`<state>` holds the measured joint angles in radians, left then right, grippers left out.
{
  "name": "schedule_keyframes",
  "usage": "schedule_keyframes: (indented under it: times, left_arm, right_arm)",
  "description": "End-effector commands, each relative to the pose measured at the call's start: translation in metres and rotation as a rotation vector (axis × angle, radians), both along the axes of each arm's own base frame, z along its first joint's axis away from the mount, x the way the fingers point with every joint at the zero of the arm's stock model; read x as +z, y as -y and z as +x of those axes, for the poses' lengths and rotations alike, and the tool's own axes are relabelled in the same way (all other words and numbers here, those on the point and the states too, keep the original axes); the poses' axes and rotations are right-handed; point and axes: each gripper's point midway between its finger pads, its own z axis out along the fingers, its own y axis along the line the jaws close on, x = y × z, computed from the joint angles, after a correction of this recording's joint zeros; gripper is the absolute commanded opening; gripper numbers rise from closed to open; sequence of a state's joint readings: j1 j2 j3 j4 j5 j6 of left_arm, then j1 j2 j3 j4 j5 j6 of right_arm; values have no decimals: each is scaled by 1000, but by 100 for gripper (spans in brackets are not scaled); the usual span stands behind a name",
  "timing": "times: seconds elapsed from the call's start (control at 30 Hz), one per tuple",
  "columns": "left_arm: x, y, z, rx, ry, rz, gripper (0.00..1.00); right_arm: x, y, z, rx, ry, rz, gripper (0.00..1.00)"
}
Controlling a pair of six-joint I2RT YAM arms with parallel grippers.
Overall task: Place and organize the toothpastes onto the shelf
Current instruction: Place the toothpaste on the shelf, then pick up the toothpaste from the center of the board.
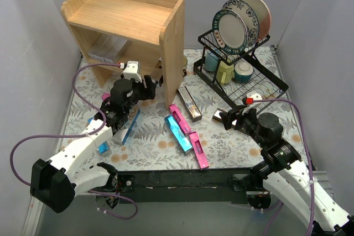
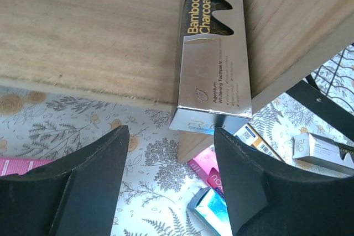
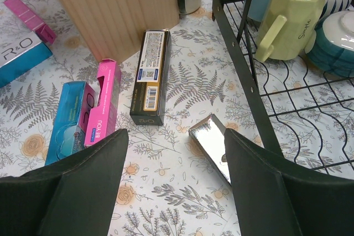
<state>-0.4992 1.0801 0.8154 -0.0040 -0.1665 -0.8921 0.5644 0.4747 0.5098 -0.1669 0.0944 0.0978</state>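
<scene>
– At the far left of the tabletop (image 1: 232, 143), what is the status of the unit?
– The wooden shelf (image 1: 124, 15) stands upright and has two tiers. Pale cartons (image 1: 108, 48) lie in the lower tier, towards its left.
– Left hand?
– The left hand (image 2: 168, 183) is at the front right corner of the lower tier. It is open: the fingers (image 2: 83, 186) stand apart with nothing between them. Just beyond the tips, a silver Bamboo Charcoal toothpaste carton (image 2: 213, 64) lies on the shelf wood alongside the right side panel. Its near end overhangs the board edge, and the fingers do not touch it.
– Right hand?
– The right hand (image 3: 174, 183) hovers over the tabletop beside the black wire dish rack (image 3: 243, 70). It is open and holds nothing. A mirror-silver carton (image 3: 213, 147) lies flat on the tabletop just beyond its tips.
– Other toothpastes?
– They are on the tabletop, on both sides of the shelf's side panel. A black-and-gold carton (image 3: 152, 75) lies there, and a pink carton (image 3: 105, 103) touches a teal carton (image 3: 69, 120) on its left. A second pink carton (image 1: 199, 148) lies nearer the arm bases. A blue-ended silver carton (image 1: 127, 128) lies beside the left arm.
– Rack contents?
– Plates (image 1: 238, 26) stand upright at the far side. A yellow-green mug (image 3: 287, 17) and a teal bowl (image 3: 337, 34) rest on the wire.
</scene>
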Motion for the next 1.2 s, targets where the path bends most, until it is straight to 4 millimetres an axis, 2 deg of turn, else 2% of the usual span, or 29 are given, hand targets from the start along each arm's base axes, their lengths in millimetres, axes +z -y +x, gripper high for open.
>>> schedule_keyframes:
  times: [0.0, 0.37, 0.5, 0.6, 0.63, 0.7, 0.73, 0.97, 1.07, 1.1, 1.17]
  left_arm:
    - [31, 9, 8, -51, 78, 1, 63]
    - [27, 15, 17, -64, 68, 17, 62]
    - [34, 15, 17, -55, 76, 3, 63]
    - [43, 7, 12, -22, 87, -11, 64]
    - [52, 2, 9, -7, 106, -26, 65]
    - [44, -9, 2, 45, 62, -25, 67]
    - [48, -16, -3, 70, 68, -39, 67]
    - [7, -51, -35, 244, -92, -112, 75]
    - [-11, -60, -48, 281, -137, -125, 85]
    - [-10, -64, -53, 288, -126, -134, 94]
    - [-19, -75, -60, 326, -130, -124, 98]
  right_arm:
    - [12, -1, 1, 4, 41, 15, 78]
    - [12, 0, 1, 0, 40, 14, 78]
    - [13, 0, 1, 1, 41, 15, 78]
    - [12, -1, 1, 4, 39, 14, 78]
    - [12, -1, 0, 7, 39, 15, 78]
    - [12, -2, 0, 9, 39, 15, 78]
    - [12, -1, 0, 7, 39, 15, 78]
    - [7, -9, -1, 40, 10, 25, 78]
    - [0, -17, 0, 65, -33, 31, 78]
    - [0, -20, 1, 71, -46, 37, 78]
    - [-8, -26, 5, 74, -88, 48, 78]
